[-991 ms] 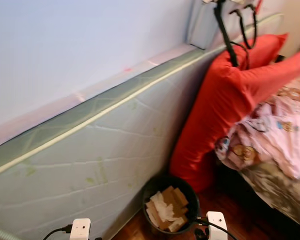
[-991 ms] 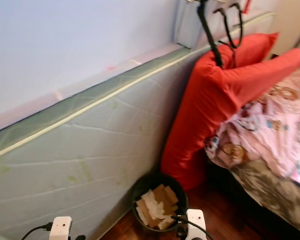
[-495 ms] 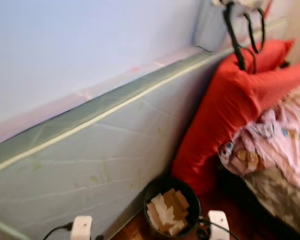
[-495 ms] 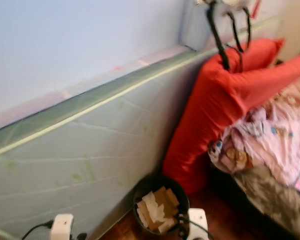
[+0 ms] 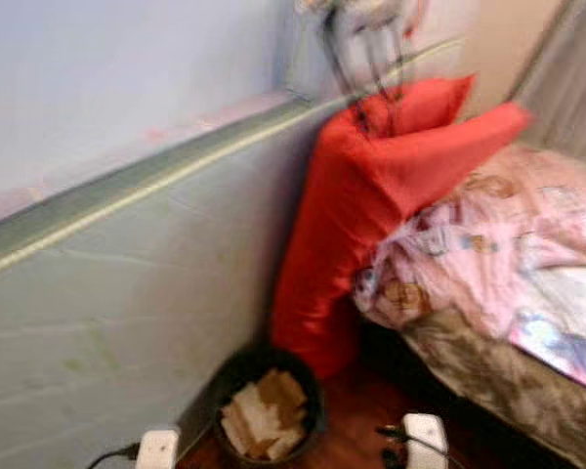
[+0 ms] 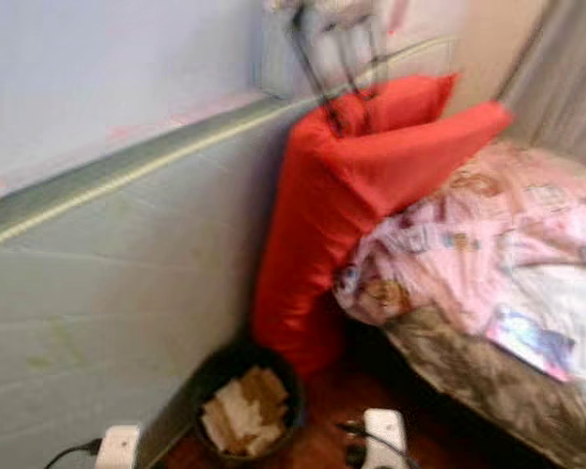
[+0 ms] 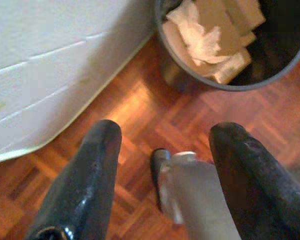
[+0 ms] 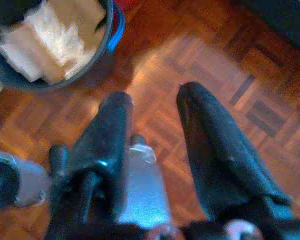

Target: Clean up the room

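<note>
A black waste bin (image 5: 264,415) filled with crumpled paper and cardboard scraps stands on the parquet floor, between a grey wall (image 5: 107,293) and a bed. A folded red cushion is propped against the wall at the head of the bed. A rumpled pink printed blanket (image 5: 488,254) lies on the bed. My left gripper (image 7: 165,135) hangs open over the floor beside the bin (image 7: 230,85), holding nothing. Low over the parquet, my right gripper (image 8: 154,97) is open too, with the bin's rim (image 8: 55,82) close by.
The eye views are blurred. Black straps (image 5: 361,49) hang on the wall above the cushion. A grey curtain (image 5: 566,78) closes the far right. The bed's dark edge (image 5: 488,371) overhangs the floor beside the bin. My own foot (image 7: 200,200) stands under the left gripper.
The whole picture has shifted left and blurred, so the camera has swung to the right. More of the bed and the curtain now show. The things themselves have not moved.
</note>
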{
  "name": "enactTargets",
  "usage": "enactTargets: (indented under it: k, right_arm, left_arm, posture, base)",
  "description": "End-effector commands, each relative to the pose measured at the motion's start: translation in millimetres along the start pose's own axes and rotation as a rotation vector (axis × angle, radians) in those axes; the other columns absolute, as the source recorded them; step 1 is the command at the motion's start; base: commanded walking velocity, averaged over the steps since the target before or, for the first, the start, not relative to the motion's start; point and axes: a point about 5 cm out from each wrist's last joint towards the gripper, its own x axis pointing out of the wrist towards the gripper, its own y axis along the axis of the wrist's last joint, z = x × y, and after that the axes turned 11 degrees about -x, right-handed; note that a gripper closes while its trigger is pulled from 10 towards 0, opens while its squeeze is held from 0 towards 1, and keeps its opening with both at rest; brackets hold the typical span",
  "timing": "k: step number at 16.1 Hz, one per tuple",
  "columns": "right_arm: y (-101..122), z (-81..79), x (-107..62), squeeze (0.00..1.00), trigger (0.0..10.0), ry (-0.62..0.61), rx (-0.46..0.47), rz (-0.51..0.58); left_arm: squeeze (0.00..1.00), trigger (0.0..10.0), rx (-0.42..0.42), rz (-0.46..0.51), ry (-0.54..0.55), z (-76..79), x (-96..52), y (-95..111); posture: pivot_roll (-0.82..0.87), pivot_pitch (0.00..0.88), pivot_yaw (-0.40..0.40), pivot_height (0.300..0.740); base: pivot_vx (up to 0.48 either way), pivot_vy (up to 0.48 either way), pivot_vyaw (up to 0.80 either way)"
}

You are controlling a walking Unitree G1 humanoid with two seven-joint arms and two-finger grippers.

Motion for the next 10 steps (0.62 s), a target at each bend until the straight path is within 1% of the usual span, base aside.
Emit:
enactTargets:
  k: [1,8,10]
  right_arm:
    - [6.4,33.9,-3.2,0.00,10.0,-0.066,0.100,-0.024]
    - [5.2,30.5,-2.9,0.00,10.0,-0.071,0.110,-0.016]
    - [4.1,29.9,-3.0,0.00,10.0,-0.063,0.099,-0.019]
  left_arm:
    - [0.00,10.0,-0.106,0.087,0.030,12.1,10.7,42.8]
    - [0.00,10.0,-0.101,0.083,0.029,8.3,9.9,41.5]
    - [0.00,10.0,-0.103,0.082,0.028,7.9,9.6,40.2]
  posture:
    - [0.11,0.000,-0.103,0.740]
    - [0.10,0.000,-0.079,0.740]
    - [0.10,0.000,-0.074,0.740]
  base:
    - [0.000,-0.428,0.00]
    - [0.000,-0.429,0.00]
    - [0.000,-0.428,0.00]
